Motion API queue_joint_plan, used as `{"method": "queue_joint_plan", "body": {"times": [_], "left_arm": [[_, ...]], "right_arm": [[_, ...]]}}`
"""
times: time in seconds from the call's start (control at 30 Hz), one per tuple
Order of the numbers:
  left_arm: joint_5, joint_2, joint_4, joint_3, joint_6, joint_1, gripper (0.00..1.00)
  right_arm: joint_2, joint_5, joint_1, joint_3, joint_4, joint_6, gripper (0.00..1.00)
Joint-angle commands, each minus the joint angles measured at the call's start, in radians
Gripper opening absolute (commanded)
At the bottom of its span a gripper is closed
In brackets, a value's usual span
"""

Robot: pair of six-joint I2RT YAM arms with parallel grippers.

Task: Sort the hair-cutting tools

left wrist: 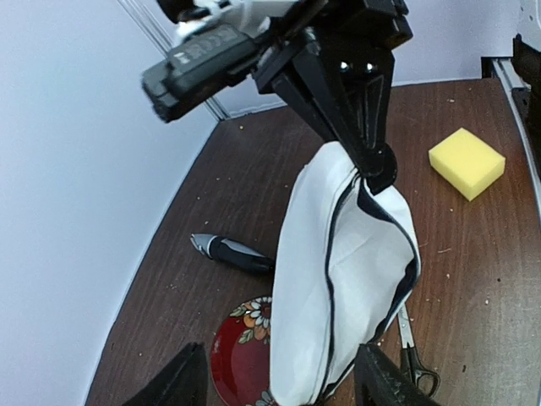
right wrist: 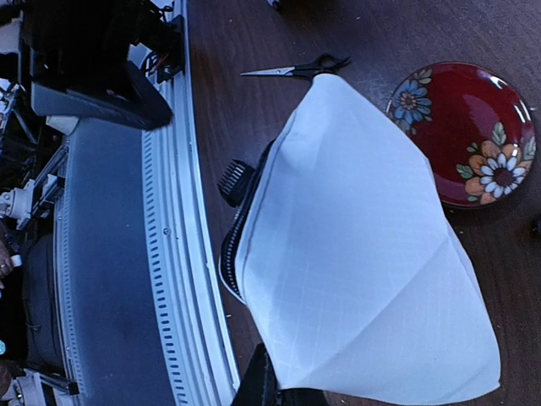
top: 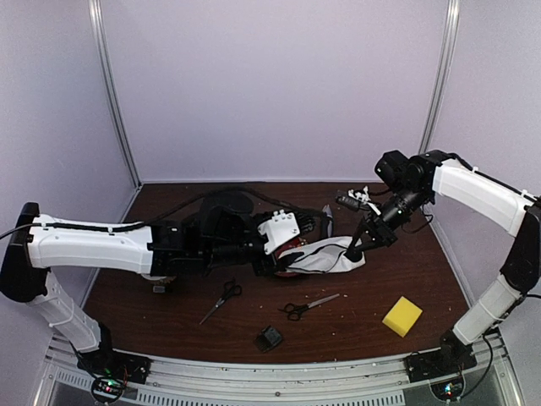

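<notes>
Right hand (left wrist: 378, 176) is clamped on the upper zip edge of a white pouch (left wrist: 338, 288), which hangs from it. Left hand (left wrist: 283, 381) has its fingers spread wide apart at the pouch's lower end, by the red plate (right wrist: 473, 127). On the tabletop (top: 389, 279), first scissors (top: 221, 299) lie left of second scissors (top: 309, 306), with the attachment block (top: 269, 338) nearer the edge between them. The clipper (left wrist: 232, 251) lies flat beside the pouch.

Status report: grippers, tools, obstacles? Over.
Left gripper open at white zippered pouch; right gripper shut on it. Two black-handled scissors, black attachment block unsorted on table. Yellow sponge apart.
</notes>
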Motion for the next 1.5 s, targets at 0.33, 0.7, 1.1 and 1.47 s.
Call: {"method": "queue_joint_plan", "body": {"times": [0.33,0.7,1.1,1.47], "left_arm": [[-0.217,0.194,0.169,0.039,0.104,-0.053,0.57],[-0.294,0.118,0.064,0.045,0.077,-0.042,0.0],[-0.205,-0.109,-0.604,0.145,-0.281,0.109,0.0],[-0.173,-0.195,-0.625,0.062,-0.439,0.111,0.0]], "right_arm": [[0.021,-0.087,0.077,0.04,-0.06,0.029,0.0],[0.056,-0.044,-0.044,0.187,-0.027,0.069,0.4],[0.428,0.561,-0.085,0.448,0.286,0.536,0.66],[0.749,0.665,-0.07,0.75,0.24,0.602,0.76]]}}
